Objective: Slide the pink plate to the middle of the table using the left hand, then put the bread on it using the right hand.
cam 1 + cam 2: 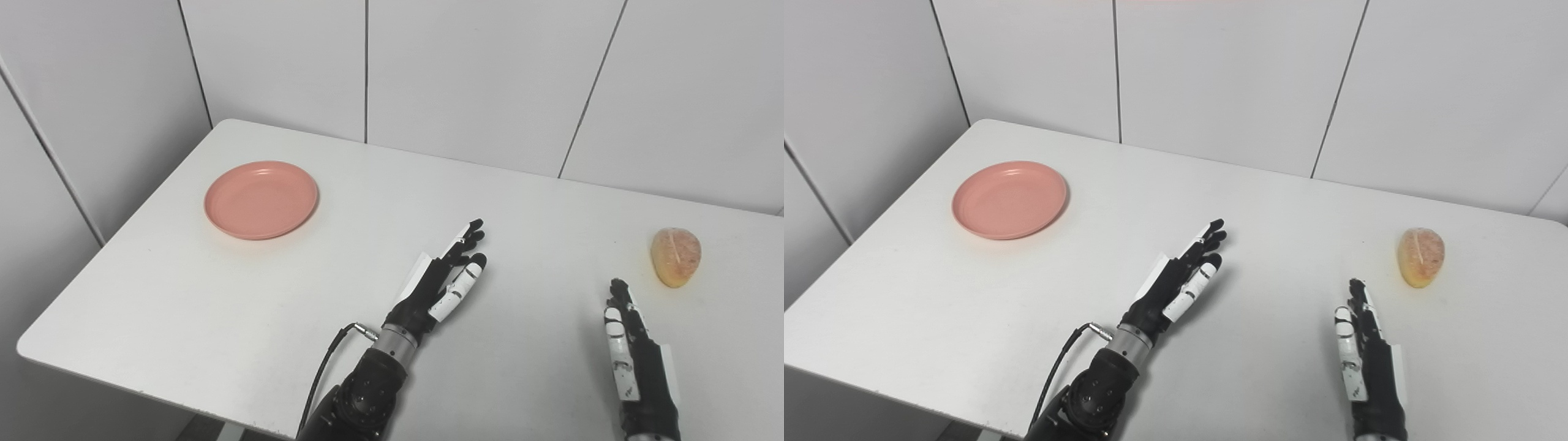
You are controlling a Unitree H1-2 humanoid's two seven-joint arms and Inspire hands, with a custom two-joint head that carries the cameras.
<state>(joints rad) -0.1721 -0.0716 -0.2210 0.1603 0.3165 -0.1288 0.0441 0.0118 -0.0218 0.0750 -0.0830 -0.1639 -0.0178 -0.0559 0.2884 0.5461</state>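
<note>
The pink plate (261, 199) lies empty on the far left part of the white table (184, 294). The bread (675, 256), a small golden loaf, lies near the right edge. My left hand (447, 275) is open and empty above the table's middle, fingers stretched out and pointing away and to the right, well right of the plate. My right hand (628, 337) is open and empty at the front right, fingers pointing away, a short way in front and left of the bread. Neither hand touches anything.
White wall panels stand behind the table's far edge and along its left side. A black cable (324, 373) loops off my left wrist near the table's front edge. The table's front left corner (27, 349) is rounded.
</note>
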